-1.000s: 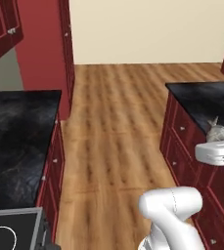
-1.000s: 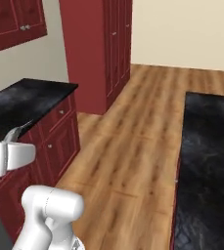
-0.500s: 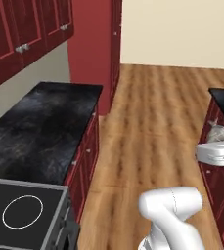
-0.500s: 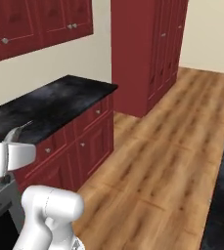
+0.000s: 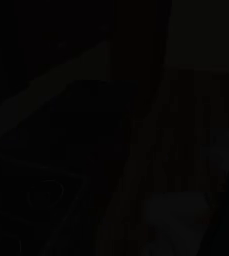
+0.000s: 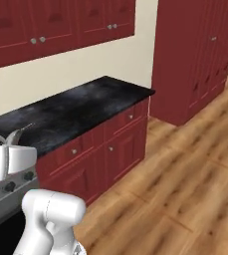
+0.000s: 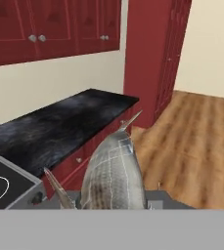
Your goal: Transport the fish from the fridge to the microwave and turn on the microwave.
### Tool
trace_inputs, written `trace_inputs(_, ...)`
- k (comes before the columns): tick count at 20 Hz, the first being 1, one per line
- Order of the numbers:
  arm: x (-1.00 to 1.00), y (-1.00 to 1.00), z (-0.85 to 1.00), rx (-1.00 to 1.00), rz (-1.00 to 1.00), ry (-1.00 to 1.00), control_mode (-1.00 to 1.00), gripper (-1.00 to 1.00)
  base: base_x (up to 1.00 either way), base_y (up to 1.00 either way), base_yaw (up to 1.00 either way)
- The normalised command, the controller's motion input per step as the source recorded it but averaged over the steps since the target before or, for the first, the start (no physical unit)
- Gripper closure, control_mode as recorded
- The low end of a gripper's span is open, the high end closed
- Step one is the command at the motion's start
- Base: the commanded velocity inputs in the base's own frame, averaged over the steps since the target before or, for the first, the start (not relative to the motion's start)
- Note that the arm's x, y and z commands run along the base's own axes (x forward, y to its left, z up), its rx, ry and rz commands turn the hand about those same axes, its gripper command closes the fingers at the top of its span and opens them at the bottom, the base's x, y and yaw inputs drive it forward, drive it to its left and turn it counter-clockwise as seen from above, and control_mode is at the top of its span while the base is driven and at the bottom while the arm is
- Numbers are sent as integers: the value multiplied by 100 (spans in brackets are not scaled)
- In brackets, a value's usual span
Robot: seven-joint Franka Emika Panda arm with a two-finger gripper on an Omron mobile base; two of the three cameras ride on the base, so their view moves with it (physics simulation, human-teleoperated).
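Grey-tan fish point(image 7: 114, 176): mottled body with a net-like pattern, it stands between the two sides of the end effector point(image 7: 114, 202) and rises from it in the hand view; the pointed tail point(image 7: 131, 120) is at the far end, away from the end effector, and one thin fin point(image 7: 58, 189) sticks out to the side.
End effector: closed on the fish, half-way narrow, with the fish body filling the gap; the fingertips themselves are hidden behind the fish, so I cannot tell where exactly they press.
End effector in the right base view: white hand block point(image 6: 6, 162) at the left edge, with a bit of the fish tail point(image 6: 17, 134) showing just above it.
Desk point(image 7: 59, 128): black speckled top, ahead of the end effector and below it, well apart from the fish.
Lower cabinets point(image 6: 113, 147): red doors and drawers with small silver knobs, under the desk.
Upper cabinets point(image 7: 50, 27): red, on the cream wall above the desk, ahead of the end effector.
Stove point(image 7: 1, 183): black top with a white ring, near the end effector, touching the near end of the desk.
Tall cabinet point(image 6: 197, 55): red, beyond the far end of the desk.
Floor point(image 7: 196, 141): light brown wood planks, beside the desk and below the end effector.
Left base view: almost black, nothing can be told from it.
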Motion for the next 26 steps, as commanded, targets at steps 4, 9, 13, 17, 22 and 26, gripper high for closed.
trace_inputs(4,0,0,0,0,0,0,100,100,0,22,41)
trace_inputs(9,0,0,0,0,0,0,100,100,0,25,47)
trace_inputs(13,0,0,0,0,0,0,100,100,0,26,49)
trace_inputs(17,0,0,0,0,0,0,100,100,0,20,50)
trace_inputs(22,0,0,0,0,0,0,100,100,0,27,51)
trace_inputs(26,0,0,0,0,0,0,100,100,0,26,48)
